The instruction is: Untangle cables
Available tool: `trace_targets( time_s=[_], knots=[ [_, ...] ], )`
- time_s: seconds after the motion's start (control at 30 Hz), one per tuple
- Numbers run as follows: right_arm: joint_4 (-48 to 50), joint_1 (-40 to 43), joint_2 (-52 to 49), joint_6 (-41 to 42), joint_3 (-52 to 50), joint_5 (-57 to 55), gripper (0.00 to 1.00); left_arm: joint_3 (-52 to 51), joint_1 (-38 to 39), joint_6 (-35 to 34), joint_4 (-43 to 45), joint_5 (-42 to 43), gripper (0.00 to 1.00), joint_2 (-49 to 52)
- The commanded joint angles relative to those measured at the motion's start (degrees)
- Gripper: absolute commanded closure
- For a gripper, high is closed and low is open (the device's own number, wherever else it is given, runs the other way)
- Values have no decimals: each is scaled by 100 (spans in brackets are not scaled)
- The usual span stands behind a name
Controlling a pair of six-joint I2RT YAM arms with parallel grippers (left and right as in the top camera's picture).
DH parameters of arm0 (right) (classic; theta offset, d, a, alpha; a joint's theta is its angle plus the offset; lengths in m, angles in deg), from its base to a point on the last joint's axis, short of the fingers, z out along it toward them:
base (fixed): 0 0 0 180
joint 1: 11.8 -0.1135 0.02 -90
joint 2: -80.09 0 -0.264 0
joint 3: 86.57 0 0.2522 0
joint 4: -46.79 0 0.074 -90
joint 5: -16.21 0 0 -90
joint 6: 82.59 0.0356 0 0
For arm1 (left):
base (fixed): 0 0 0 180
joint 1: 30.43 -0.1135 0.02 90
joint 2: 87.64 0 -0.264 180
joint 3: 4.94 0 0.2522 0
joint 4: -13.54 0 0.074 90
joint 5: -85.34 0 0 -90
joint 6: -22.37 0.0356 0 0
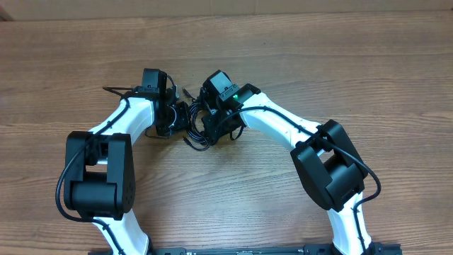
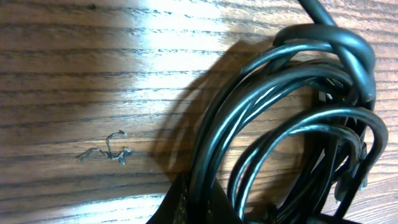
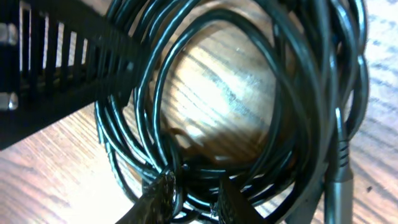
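The cables [image 1: 196, 134] are a tangle of thin black cords in the middle of the table, between my two grippers. In the left wrist view the cables [image 2: 280, 124] run in glossy loops with a knot [image 2: 351, 46] at the upper right. My left gripper [image 2: 200, 210] is shut on one strand at the bottom edge. In the right wrist view the cables [image 3: 298, 93] form a coil with a grey plug [image 3: 339, 186] at the lower right. My right gripper [image 3: 194, 200] is part open around a few strands at the coil's lower rim. From above, the left gripper [image 1: 173, 117] and the right gripper [image 1: 211, 126] almost touch.
The wooden table [image 1: 318, 64] stretches all round the arms. A short plug end [image 1: 187, 91] sticks out behind the tangle. The left gripper's black body [image 3: 56, 68] fills the upper left of the right wrist view. A small dark scuff [image 2: 106, 150] marks the wood.
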Motion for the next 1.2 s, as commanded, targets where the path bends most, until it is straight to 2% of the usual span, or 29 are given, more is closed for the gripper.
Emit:
trace_targets(
  time_s=[0.0, 0.3, 0.43, 0.87, 1.17],
  knots=[
    [-101, 0, -7, 24, -83, 107, 76, -144, -20, 168, -2, -197, 96, 170],
    [87, -2, -28, 26, -286, -2, 77, -144, -15, 133, -35, -192, 96, 170],
    [101, -2, -116, 24, -302, -111, 82, -144, -17, -330, -116, -199, 96, 170],
    [533, -291, -455, -31, -302, -2221, 86, -146, -17, -1130, -278, -334, 96, 170],
    [599, -317, -455, -1049, -302, -2402, 85, -146, -17, -1296, -291, -509, 96, 170]
  ],
)
